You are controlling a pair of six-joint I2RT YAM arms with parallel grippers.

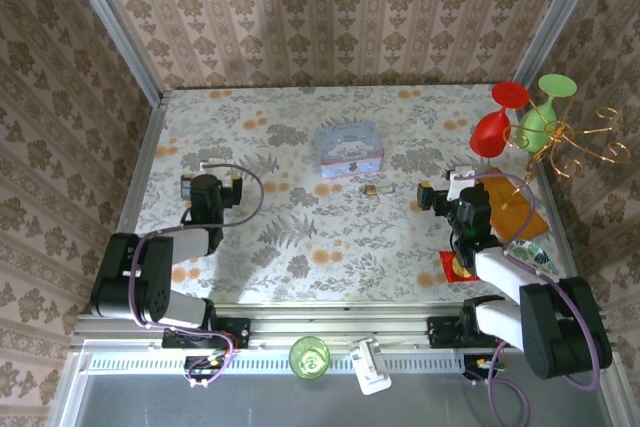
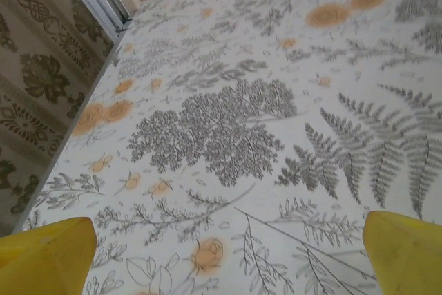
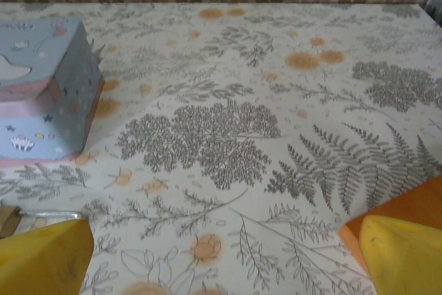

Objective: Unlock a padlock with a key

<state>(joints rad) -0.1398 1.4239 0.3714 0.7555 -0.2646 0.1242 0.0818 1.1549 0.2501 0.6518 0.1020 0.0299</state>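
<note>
The padlock (image 1: 375, 190), a tiny brass piece, lies on the flowered table in front of the pale blue tin. Its brass corner (image 3: 5, 220) shows at the left edge of the right wrist view, with a silvery bar beside it. I cannot make out the key in any view. My right gripper (image 1: 448, 190) (image 3: 224, 257) sits to the right of the padlock, open and empty, yellow fingertips (image 3: 45, 257) wide apart. On the left side of the table my left gripper (image 1: 212, 187) (image 2: 228, 257) is open over bare cloth, its fingertips (image 2: 48, 257) apart.
The pale blue tin (image 1: 349, 150) (image 3: 41, 91) stands mid-table. An orange sheet (image 1: 515, 205) (image 3: 407, 208) and a red packet (image 1: 458, 267) lie by the right arm. Red and green glasses (image 1: 520, 112) with a gold wire rack (image 1: 575, 142) crowd the far right. Walls close three sides.
</note>
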